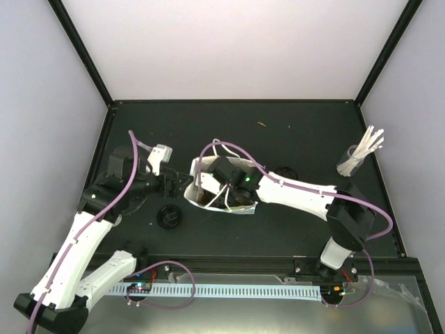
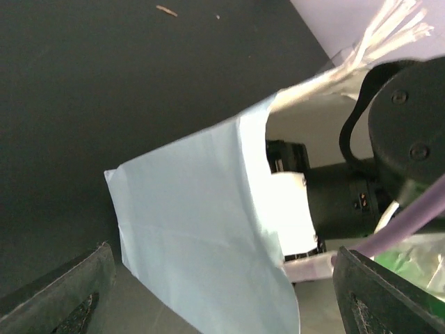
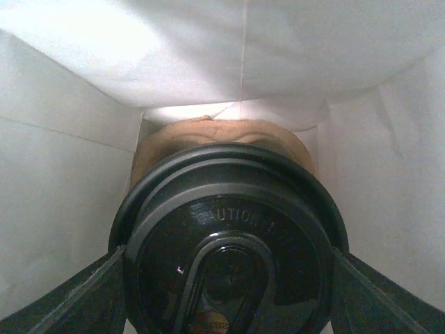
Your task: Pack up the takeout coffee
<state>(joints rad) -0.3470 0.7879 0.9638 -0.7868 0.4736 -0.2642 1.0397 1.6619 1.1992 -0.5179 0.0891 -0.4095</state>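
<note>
Close to the arms, a loose black lid (image 1: 169, 217) lies on the dark table (image 1: 292, 229). Just past it, the left gripper (image 2: 222, 252) is wide open. A corner of the light-blue bag (image 2: 195, 209) pokes in between its fingers, but nothing is pinched.

The right gripper (image 3: 228, 254) is deep inside the bag. It grips a coffee cup (image 3: 229, 209) from both sides, and only the cup's black top shows. The brown carrier (image 3: 215, 132) sits just behind the cup, deeper in the bag. Far to the right, the glass of white sticks (image 1: 351, 161) stands well apart.

The step looks like putting the cup into a hole in the carrier. To do it well, the right arm should push in slowly and straight. It should let go only when the cup sits snug. The left gripper could hold the bag so the paper does not fold in.
</note>
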